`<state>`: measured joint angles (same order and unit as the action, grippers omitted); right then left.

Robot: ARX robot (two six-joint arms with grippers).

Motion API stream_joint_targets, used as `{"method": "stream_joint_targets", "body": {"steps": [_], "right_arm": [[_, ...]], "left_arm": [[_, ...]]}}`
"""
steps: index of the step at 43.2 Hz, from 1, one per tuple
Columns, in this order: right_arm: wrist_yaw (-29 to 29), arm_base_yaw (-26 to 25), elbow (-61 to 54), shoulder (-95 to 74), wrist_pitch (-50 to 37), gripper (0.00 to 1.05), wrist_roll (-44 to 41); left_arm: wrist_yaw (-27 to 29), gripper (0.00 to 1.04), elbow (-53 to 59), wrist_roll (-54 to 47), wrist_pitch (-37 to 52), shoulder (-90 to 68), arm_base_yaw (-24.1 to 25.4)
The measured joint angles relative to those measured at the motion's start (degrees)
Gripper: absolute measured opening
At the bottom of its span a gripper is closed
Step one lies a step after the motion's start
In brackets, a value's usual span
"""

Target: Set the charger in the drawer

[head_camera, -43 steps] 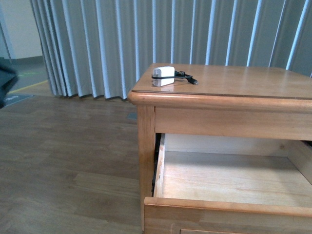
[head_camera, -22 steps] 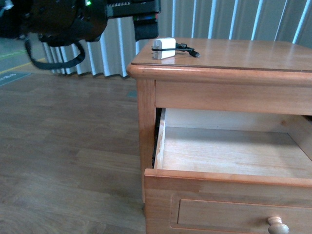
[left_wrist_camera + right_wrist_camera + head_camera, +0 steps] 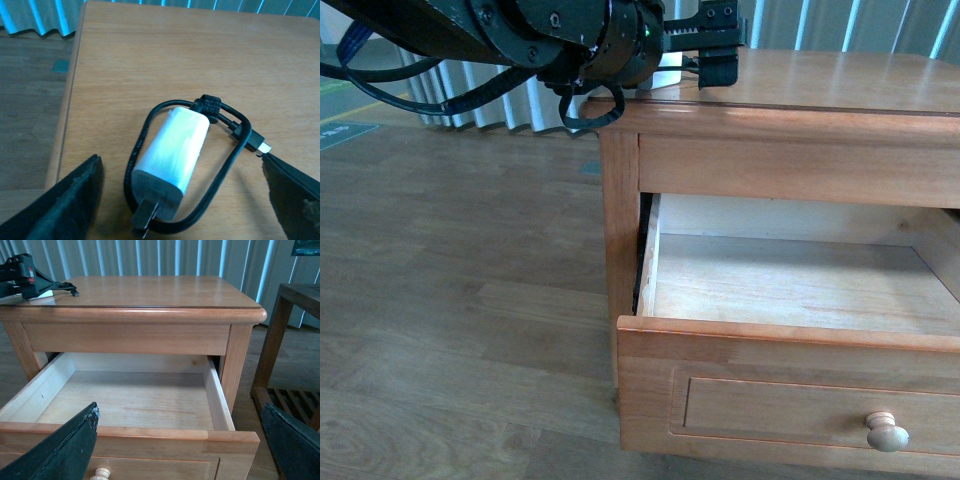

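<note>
The white charger (image 3: pixel 172 155) lies on the nightstand top near its left front corner, its black cable (image 3: pixel 227 160) looped around it. My left gripper (image 3: pixel 181 165) is open, with one finger on each side of the charger and not touching it. In the front view the left gripper (image 3: pixel 718 45) hides most of the charger. In the right wrist view the charger (image 3: pixel 48 292) peeks out beside the left gripper (image 3: pixel 20 272). The drawer (image 3: pixel 790 345) is pulled open, with its knob (image 3: pixel 887 432) low on the front. My right gripper (image 3: pixel 179 410) is open and empty above the drawer's front edge (image 3: pixel 125 432).
The nightstand top (image 3: pixel 840 80) is bare wood right of the charger. A darker wooden side table (image 3: pixel 295 295) stands close to the nightstand's right. Grey-blue vertical blinds (image 3: pixel 150 257) hang behind. Wood floor (image 3: pixel 460 300) lies to the left.
My left arm has come in from the left over the nightstand corner, and its open gripper now straddles the charger. The front view has dropped, so the drawer's knob shows.
</note>
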<state>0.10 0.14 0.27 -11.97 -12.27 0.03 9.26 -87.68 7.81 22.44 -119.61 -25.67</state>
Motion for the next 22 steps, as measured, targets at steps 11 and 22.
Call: {"method": "stream_joint_targets", "body": {"steps": [11, 22], "right_arm": [[0.0, 0.0, 0.0, 0.0, 0.0, 0.96, 0.0], [0.0, 0.0, 0.0, 0.0, 0.0, 0.96, 0.0]], "left_arm": [[-0.1, 0.48, -2.1, 1.9, -1.5, -1.5, -0.1], [-0.4, 0.27, 7.2, 4.6, 3.5, 4.1, -0.1]]}}
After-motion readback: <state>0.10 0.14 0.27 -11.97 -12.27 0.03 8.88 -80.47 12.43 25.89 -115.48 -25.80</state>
